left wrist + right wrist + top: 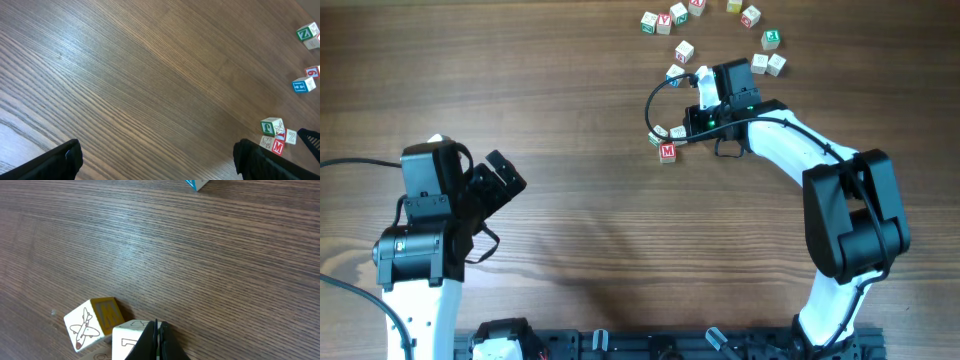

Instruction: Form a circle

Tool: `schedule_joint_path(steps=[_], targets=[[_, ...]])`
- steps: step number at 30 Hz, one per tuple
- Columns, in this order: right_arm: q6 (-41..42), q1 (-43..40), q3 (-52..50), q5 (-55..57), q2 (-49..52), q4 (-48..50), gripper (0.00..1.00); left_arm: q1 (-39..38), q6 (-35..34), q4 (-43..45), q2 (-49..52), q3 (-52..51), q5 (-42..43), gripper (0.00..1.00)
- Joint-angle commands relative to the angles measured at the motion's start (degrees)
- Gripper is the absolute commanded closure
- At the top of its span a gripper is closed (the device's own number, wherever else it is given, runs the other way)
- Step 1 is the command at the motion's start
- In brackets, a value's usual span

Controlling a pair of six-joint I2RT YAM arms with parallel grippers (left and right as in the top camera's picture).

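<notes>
Overhead view, just right of centre: my right tool [685, 130], its jaws pressed fully together with nothing between them, has its tip right at the circle [667, 143], a tight cluster of whitish letter cubes including a red M cube [667, 152]. My left tool [508, 183] hangs wide open, holding nothing, over the counter [580, 90] at lower left. Scattered cubes [720, 30] dot the upper right.

the tabletop [570, 120] is brown with fine wood grain. the circle [667, 150] is whitish, one cube marked with a red m. its plane cube [92, 322] has a mustard side. the loose cubes [771, 38] at the frame's upper right carry green, red and blue.
</notes>
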Motion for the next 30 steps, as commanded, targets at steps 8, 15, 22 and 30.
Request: schedule_joint_path(steps=[8, 15, 22, 30], targets=[[5.7, -0.1, -0.2, 7.2, 0.7, -2.3, 0.96, 0.3, -0.4, 0.1, 0.0, -0.2, -0.7, 0.00], [5.4, 0.5, -0.2, 5.9, 0.7, -4.8, 0.96, 0.3, -0.4, 0.1, 0.0, -0.2, -0.7, 0.00], [5.0, 0.9, -0.2, 4.8, 0.7, -4.8, 0.96, 0.3, -0.4, 0.1, 0.0, -0.2, -0.7, 0.00], [5.7, 0.9, -0.2, 3.5, 0.7, -4.8, 0.95, 0.3, -0.4, 0.1, 0.0, -0.2, -0.7, 0.00]])
